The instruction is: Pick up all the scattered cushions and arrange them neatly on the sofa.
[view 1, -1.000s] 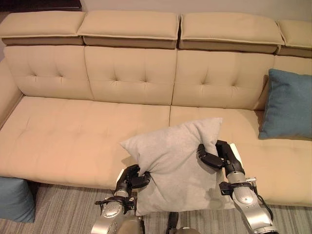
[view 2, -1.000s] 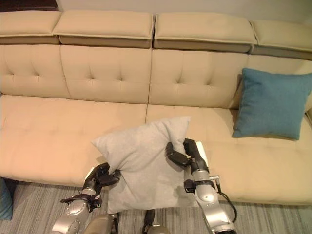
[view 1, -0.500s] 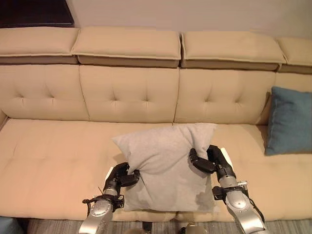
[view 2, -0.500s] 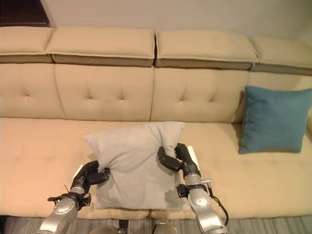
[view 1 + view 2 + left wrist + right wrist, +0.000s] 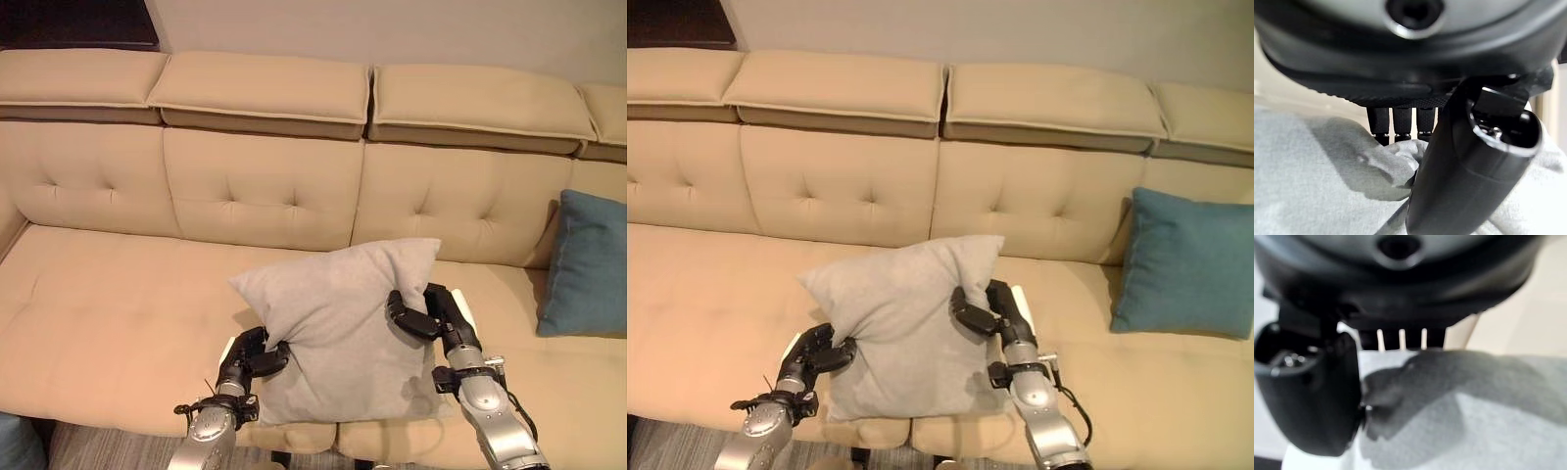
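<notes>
I hold the grey cushion over the near edge of the sofa, my left hand pinching its left edge and my right hand clamped on its right edge. Bare seat spreads wide to the left. A blue cushion leans against the backrest, far right.

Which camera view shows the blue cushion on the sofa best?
The right eye view: the blue cushion appears almost whole there, leaning against the sofa backrest at the robot's right. The left eye view cuts it off at the frame edge. Both wrist views look at the grey cushion instead.
</notes>
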Motion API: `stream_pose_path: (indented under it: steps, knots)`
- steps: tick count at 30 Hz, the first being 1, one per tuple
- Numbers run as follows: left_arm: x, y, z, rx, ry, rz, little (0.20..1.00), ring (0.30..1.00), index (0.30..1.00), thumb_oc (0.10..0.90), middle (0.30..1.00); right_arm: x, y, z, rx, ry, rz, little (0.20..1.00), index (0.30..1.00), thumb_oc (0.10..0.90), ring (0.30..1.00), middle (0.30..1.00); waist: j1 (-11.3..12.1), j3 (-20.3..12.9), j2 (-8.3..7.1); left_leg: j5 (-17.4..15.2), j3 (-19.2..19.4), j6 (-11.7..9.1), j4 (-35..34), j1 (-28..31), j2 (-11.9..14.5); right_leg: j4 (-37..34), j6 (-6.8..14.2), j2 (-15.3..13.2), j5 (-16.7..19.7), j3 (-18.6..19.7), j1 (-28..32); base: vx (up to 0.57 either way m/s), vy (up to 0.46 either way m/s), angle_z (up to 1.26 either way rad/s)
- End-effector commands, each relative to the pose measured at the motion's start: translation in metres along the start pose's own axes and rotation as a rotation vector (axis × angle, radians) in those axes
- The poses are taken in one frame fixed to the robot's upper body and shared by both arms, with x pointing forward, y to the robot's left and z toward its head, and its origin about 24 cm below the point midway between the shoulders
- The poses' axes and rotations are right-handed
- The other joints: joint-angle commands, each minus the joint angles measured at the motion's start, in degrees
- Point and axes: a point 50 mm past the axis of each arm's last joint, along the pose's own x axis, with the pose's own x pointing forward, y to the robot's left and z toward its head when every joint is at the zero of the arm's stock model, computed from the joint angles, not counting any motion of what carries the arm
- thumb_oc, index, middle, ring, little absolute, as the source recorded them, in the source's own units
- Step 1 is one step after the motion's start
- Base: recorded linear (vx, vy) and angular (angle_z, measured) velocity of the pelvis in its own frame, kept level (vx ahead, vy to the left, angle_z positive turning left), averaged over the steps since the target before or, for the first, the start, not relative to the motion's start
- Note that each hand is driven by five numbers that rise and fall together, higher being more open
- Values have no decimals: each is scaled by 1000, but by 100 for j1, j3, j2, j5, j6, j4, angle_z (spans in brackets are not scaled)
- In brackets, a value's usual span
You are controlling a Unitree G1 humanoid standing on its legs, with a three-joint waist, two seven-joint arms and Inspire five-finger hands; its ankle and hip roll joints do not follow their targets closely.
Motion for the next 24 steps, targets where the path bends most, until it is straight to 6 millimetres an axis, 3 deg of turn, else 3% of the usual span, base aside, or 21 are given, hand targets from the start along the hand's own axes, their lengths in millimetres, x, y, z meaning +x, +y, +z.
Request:
stream_pose_path:
  steps: [1,4,8,11,12,14,15,19,20,22,23,24]
  knots:
    - [14,-34,87,-61,-422,-135,300,300,300,400,300,9,0,63,58,-337,-22,300,300,400,300,300,20,-587,-30,-591,14,-173,10,-24,-44,66,205,-25,-401,-180,-78,-22,-71,1]
    - [16,-40,102,-49,-483,-145,300,300,300,400,300,14,-1,71,54,-370,-42,300,300,400,300,300,-10,-560,22,-530,5,-221,10,-166,-15,66,200,-2,-427,-207,-194,-54,-46,2]
    - [23,-55,134,-3,-608,-157,300,300,300,400,300,28,-1,100,51,-487,-88,300,300,400,300,300,-75,-434,117,-413,16,-287,10,-581,4,66,225,-3,-369,-202,-591,-159,-9,13]
    - [34,-72,175,57,-755,-130,300,300,300,400,300,49,6,144,67,-639,-160,300,300,400,300,300,-135,-343,213,-234,39,-354,10,-1302,61,66,270,11,-168,-100,-1391,-200,22,-2]
    - [35,-72,176,57,-758,-129,300,300,300,400,300,50,6,145,67,-642,-161,300,300,400,300,300,-136,-361,214,-227,40,-354,10,-1341,62,66,269,12,-160,-98,-1430,-199,10,-13]
    - [48,-89,223,129,-881,-104,300,300,300,400,300,72,7,188,35,-753,-241,300,300,400,300,300,-180,-352,206,-40,23,-431,10,-2014,40,66,294,54,40,-23,-2080,-208,6,-9]
    - [48,-90,224,129,-886,-103,300,300,300,400,300,73,6,190,35,-758,-242,300,300,400,300,300,-184,-362,209,-31,21,-431,10,-2055,38,66,294,52,47,-25,-2120,-131,5,-7]
    - [55,-95,271,216,-994,-36,300,300,300,400,300,91,-8,232,-40,-837,-351,300,300,400,300,300,-210,-438,215,82,11,-496,10,-2505,1,66,307,56,147,-4,-2562,-39,13,-5]
    - [55,-98,291,249,-1039,-7,300,300,300,400,300,95,-13,247,-63,-869,-401,300,300,400,300,300,-206,-445,220,126,3,-517,10,-2637,-10,66,314,40,184,0,-2704,-46,20,-5]
    - [54,-98,292,249,-1042,-6,300,300,300,400,300,95,-13,248,-62,-872,-403,300,300,400,300,300,-212,-449,219,160,-1,-512,10,-2675,-20,66,315,31,210,-3,-2739,-30,13,-3]
    - [53,-102,321,301,-1105,37,300,300,300,400,300,100,-21,272,-103,-915,-478,300,300,400,300,300,-193,-417,221,184,0,-548,10,-2806,-25,66,327,23,227,8,-2893,-32,8,-1]
    - [53,-102,321,301,-1107,38,300,300,300,400,300,100,-22,273,-102,-917,-479,300,300,400,300,300,-199,-417,220,216,-3,-544,10,-2837,-33,66,327,15,253,6,-2921,-40,15,-1]
